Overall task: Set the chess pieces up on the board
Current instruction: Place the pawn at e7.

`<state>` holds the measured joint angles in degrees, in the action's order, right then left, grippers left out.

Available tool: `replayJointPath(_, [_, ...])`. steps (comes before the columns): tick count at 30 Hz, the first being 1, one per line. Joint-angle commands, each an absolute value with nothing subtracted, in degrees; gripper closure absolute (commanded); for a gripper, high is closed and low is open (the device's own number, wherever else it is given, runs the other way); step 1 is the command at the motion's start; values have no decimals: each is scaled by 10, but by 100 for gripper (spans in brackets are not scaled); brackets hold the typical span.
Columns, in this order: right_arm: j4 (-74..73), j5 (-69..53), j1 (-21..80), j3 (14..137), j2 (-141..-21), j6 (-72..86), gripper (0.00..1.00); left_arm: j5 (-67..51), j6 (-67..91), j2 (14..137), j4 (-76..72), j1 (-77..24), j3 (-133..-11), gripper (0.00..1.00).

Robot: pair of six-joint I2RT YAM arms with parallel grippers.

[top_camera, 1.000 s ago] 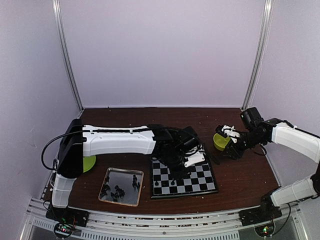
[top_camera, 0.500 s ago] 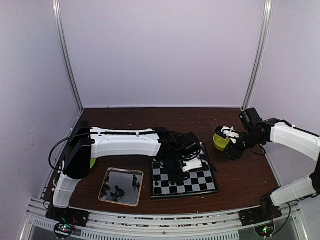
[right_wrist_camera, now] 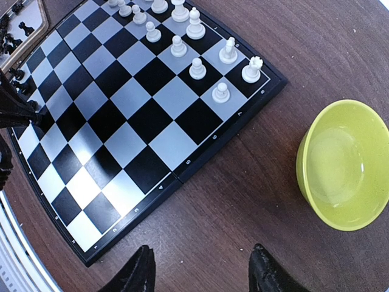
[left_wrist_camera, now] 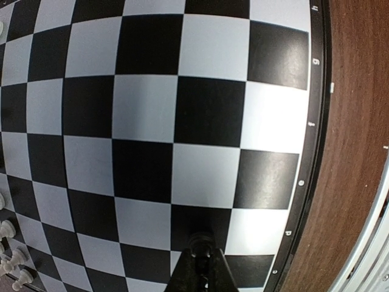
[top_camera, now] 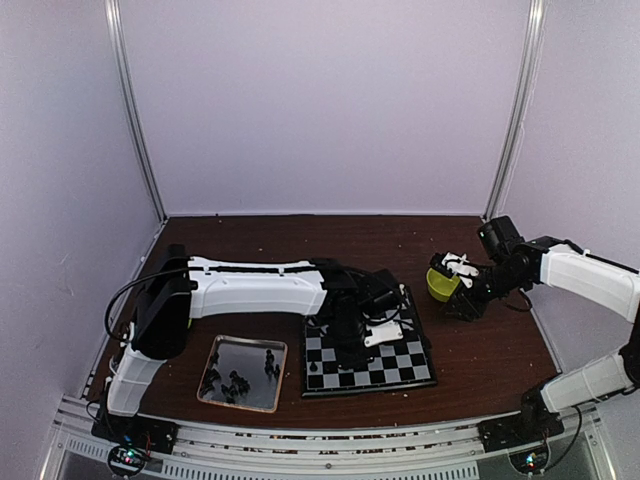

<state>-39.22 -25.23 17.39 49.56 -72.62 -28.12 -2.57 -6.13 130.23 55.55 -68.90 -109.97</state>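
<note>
The board (top_camera: 405,360) of black and silvery checks lies at the table's middle. My left gripper (left_wrist_camera: 202,258) hangs low over a black square near the board's rim (left_wrist_camera: 304,182), shut on a small black chess piece (left_wrist_camera: 201,241) whose round top shows between the fingertips. It appears again at the left edge of the right wrist view as a dark left gripper (right_wrist_camera: 15,109). White chess pieces (right_wrist_camera: 196,68) stand in rows along one side of the board (right_wrist_camera: 121,115). My right gripper (right_wrist_camera: 202,271) hovers open over bare wood beside the board, holding nothing.
A shiny metal tray (top_camera: 243,372) with several black pieces lies left of the board. A yellow-green bowl (right_wrist_camera: 346,173) sits right of the board, close to the right gripper (top_camera: 462,290). The left arm (top_camera: 250,290) stretches across the table's left half.
The left arm has swung its gripper nearer and slightly leftward over the board, still shut on the black piece. The right arm has stayed still.
</note>
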Motion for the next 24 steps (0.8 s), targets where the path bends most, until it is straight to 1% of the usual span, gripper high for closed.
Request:
replayJointPath(1, [-396, -251, 177, 509, -729, -281, 47, -19, -60, 1317, 551, -690, -1122, 97])
replayJointPath(8, [-399, -253, 176, 509, -732, -283, 47, -24, -61, 1324, 552, -690, -1129, 97])
replayJointPath(10, [-398, -253, 176, 509, -732, -283, 47, -22, -59, 1325, 551, -690, -1126, 94])
replayJointPath(13, [-399, -254, 176, 510, -734, -283, 47, -19, -57, 1326, 551, -690, -1122, 85])
replayJointPath(15, [-400, -254, 177, 510, -734, -284, 47, -16, -55, 1325, 551, -690, -1121, 81])
replayJointPath(20, [-401, -255, 177, 510, -736, -284, 47, -10, -53, 1312, 551, -690, -1132, 79])
replayJointPath(24, [-402, -256, 176, 511, -737, -284, 47, 14, -51, 1277, 555, -689, -1140, 76])
